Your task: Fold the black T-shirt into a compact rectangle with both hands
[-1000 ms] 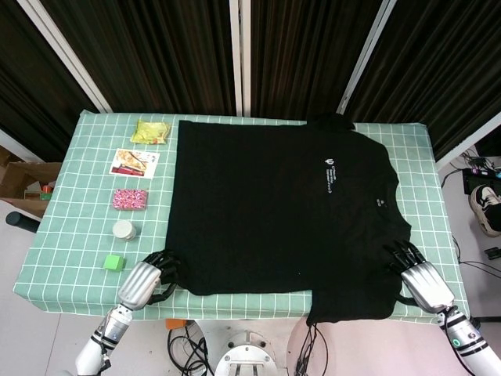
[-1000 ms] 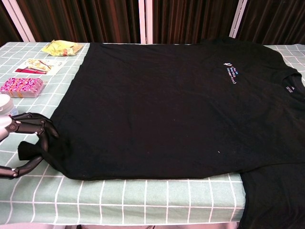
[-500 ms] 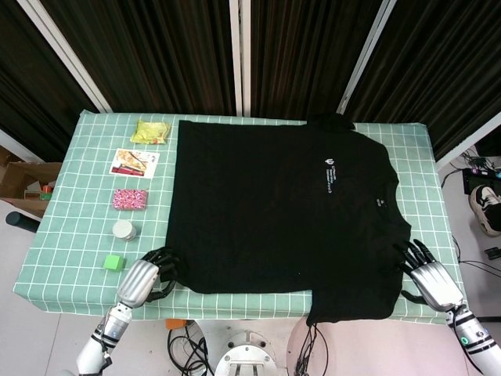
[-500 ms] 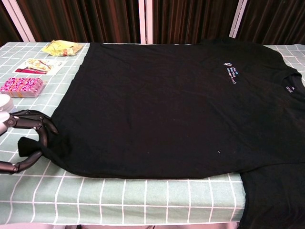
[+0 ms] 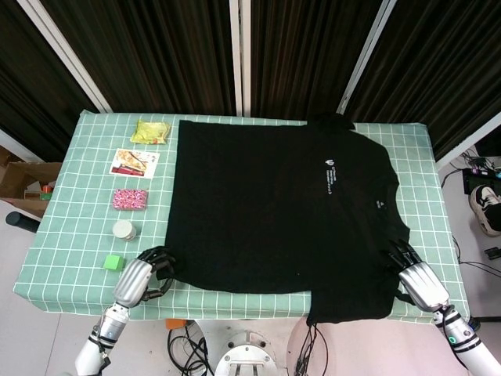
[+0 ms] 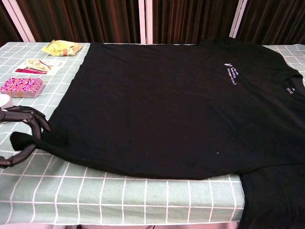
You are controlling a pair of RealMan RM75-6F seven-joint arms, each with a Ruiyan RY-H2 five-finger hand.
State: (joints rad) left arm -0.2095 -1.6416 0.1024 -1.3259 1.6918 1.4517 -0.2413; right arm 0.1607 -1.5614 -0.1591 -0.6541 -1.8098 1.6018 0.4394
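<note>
T-shirt (image 5: 274,204) count 1, hands 2

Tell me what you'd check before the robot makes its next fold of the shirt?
1. Left hand grips the shirt corner: ok, fabric pinched in the chest view.
2. Right hand grips the shirt: cannot tell, fingers only reach its edge.
3. Shirt lies flat: ok.
4. All of shirt on the table: not ok, a sleeve hangs over the near edge.
5. Green block and round tub clear of the shirt: ok, but near the left hand.
</note>
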